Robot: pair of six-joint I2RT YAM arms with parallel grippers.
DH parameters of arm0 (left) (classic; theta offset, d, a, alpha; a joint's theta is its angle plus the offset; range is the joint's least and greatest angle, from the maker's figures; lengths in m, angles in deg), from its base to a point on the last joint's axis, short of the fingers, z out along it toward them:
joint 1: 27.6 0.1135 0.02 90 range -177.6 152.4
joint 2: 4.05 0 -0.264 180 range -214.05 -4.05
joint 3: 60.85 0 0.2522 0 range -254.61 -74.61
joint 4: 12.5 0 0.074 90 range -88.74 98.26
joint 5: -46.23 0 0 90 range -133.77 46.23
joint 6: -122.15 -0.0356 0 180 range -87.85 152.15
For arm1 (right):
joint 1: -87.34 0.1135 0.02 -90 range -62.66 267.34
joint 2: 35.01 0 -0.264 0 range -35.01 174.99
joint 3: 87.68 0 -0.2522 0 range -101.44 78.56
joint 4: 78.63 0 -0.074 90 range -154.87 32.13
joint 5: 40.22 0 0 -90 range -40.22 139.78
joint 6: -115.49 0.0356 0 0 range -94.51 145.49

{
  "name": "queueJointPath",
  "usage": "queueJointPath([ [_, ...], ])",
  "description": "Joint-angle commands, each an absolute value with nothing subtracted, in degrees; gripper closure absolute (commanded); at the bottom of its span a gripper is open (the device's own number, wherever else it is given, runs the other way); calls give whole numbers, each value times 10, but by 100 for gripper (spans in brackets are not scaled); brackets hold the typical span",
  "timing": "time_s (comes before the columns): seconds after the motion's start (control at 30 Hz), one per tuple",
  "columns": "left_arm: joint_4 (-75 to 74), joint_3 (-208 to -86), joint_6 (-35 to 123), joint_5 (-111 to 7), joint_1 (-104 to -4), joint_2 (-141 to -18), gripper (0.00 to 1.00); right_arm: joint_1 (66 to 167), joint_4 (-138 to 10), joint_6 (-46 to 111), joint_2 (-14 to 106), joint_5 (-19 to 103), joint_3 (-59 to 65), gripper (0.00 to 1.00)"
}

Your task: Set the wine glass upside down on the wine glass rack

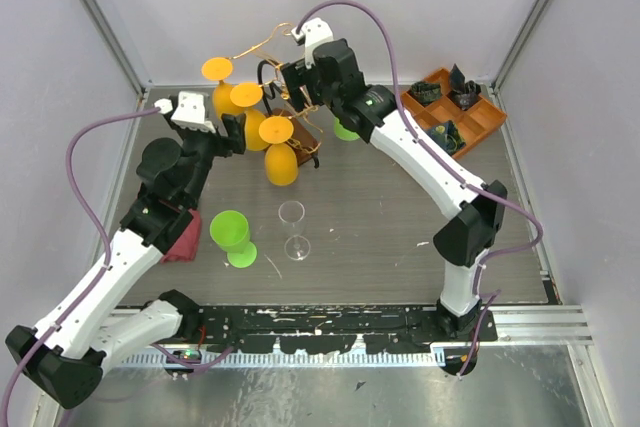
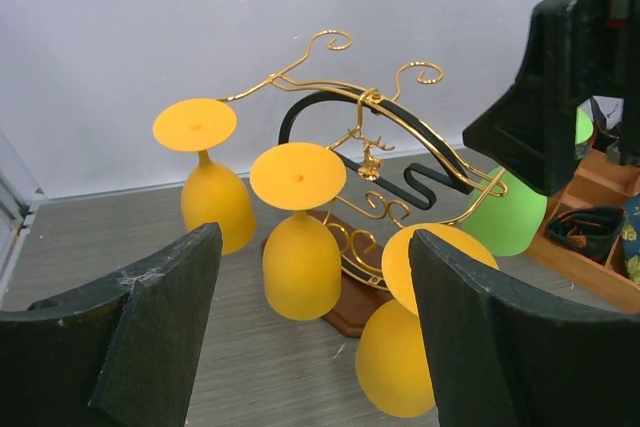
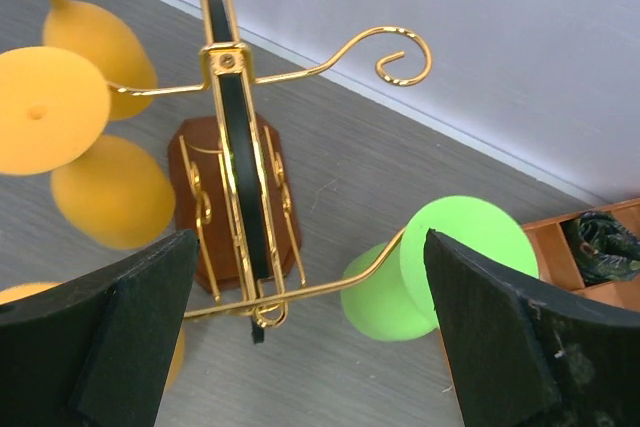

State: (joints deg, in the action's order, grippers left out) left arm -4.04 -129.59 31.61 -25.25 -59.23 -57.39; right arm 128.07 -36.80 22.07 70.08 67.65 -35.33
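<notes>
Wine glass rack stands toward the back of the tabletop. Four glasses hang foot-up on its gold arms. Three are on one side: left orange glass, middle orange glass and right orange glass. The hung green glass is on the opp. side. So most of the job looks done.

Not yet hung, well apart from the rack and nearer the arm bases, are the loose green glass and the clear glass. Both seem upright, tho the overhead angle makes that hard to confirm. Can't tell which one is next.

Left claw is wide w/ nothing betw. its fingers. It faces the orange glasses from just in front. The right orange glass sits close by one finger; can't tell if they touch. Right claw is at full spread and empty, and hovers above the rack's black loop.

Judgement: no glass is in hand, so next pick hasn't begun, and at least one pick-flip-hang cycle prob. remains.
</notes>
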Motion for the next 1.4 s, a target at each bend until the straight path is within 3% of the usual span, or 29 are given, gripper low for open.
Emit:
queueJointPath([
  [0.0, -30, -1289, 315, -231, -591, -553, 17, 1270, -397, 169, 723, 701, -408, 0],
  [0.4, -21, -1273, 294, -217, -591, -542, 13, 1225, -410, 98, 790, 721, -460, 0],
  [0.87, 12, -1290, 248, -223, -591, -558, 9, 1218, -348, 41, 808, 600, -492, 0],
  [1.37, 30, -1285, 251, -220, -591, -547, 8, 1222, -293, 44, 812, 583, -488, 0],
])
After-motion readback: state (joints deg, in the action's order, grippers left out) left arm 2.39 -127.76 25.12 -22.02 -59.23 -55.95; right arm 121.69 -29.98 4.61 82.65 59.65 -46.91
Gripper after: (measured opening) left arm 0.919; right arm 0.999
